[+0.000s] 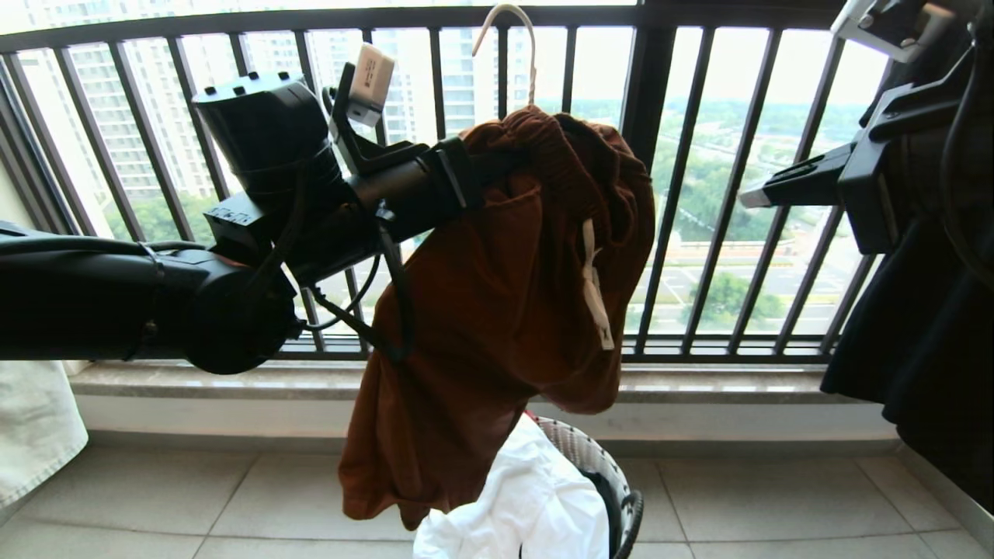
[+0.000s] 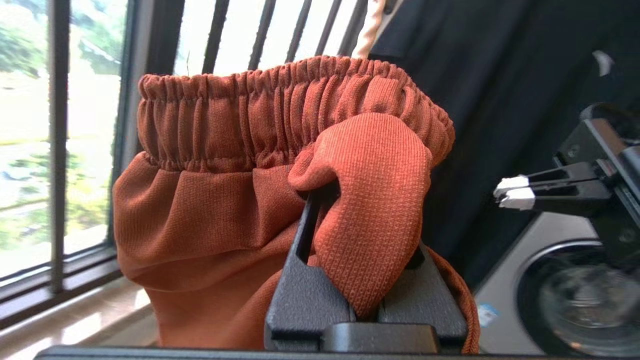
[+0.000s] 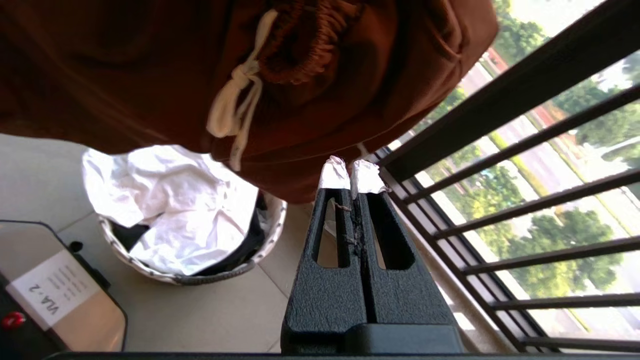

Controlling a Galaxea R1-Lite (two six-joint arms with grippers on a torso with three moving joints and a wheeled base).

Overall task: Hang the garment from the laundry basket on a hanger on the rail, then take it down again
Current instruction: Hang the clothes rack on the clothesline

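A balcony scene seen from the robot's head, with city blocks and trees beyond a black balcony railing (image 1: 660, 194). The left arm reaches in from the left, and its left gripper (image 1: 485, 175) is clamped tight on a fold of the garment (image 1: 497, 310), rust-brown shorts held up in the air in front of the railing. In the left wrist view the gathered elastic waistband runs across the top, and a bunched fold of the fabric is pinched between the two black fingers (image 2: 305, 295). A white drawstring (image 1: 596, 299) dangles down the front of the shorts. The cream-white hanger (image 1: 509, 46) rises from the top of the shorts, its long hook standing free against the sky; how its lower part sits inside the fabric is hidden, so I can't say whether the shorts are properly on it.

The right gripper (image 1: 749, 198) is at the right side of the view, level, its white-tipped fingers (image 3: 367, 177) pressed together and empty, near the shorts but apart from them.

On the tiled floor below the shorts stands the laundry basket (image 1: 621, 497), round with a light rim, holding crumpled white cloth (image 1: 528, 505) and something dark. A black garment (image 1: 924, 334) hangs at the far right.
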